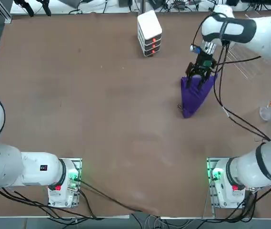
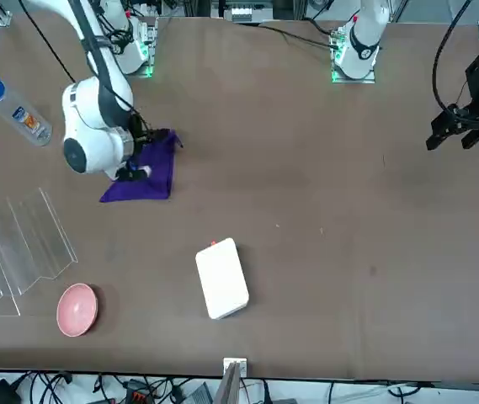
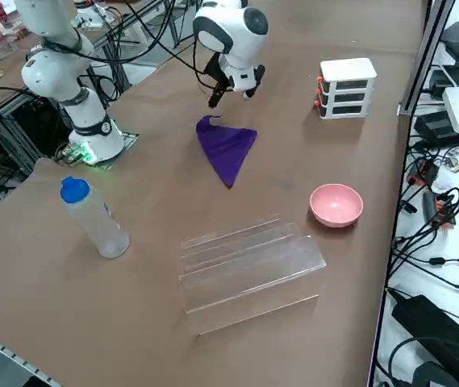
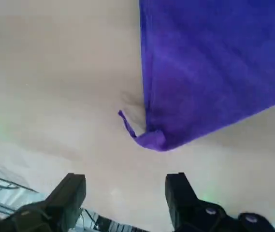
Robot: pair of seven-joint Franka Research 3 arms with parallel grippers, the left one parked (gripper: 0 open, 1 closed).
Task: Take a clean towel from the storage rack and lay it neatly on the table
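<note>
The dark purple towel lies on the brown table in a rumpled, roughly triangular shape, right of centre. It also shows as the towel in the right side view and the towel in the front view. My right gripper hangs well above the towel's far end, open, with nothing between its fingers. In the wrist view the towel lies flat beyond the fingertips, one small corner curled up. The clear storage rack stands on the table to the right of the towel, with no cloth on it.
A white stacked box with orange marks stands at the far middle of the table. A pink bowl sits near the rack's far end. A clear bottle with a blue cap stands at the right edge. My right arm's cables trail over the towel's right side.
</note>
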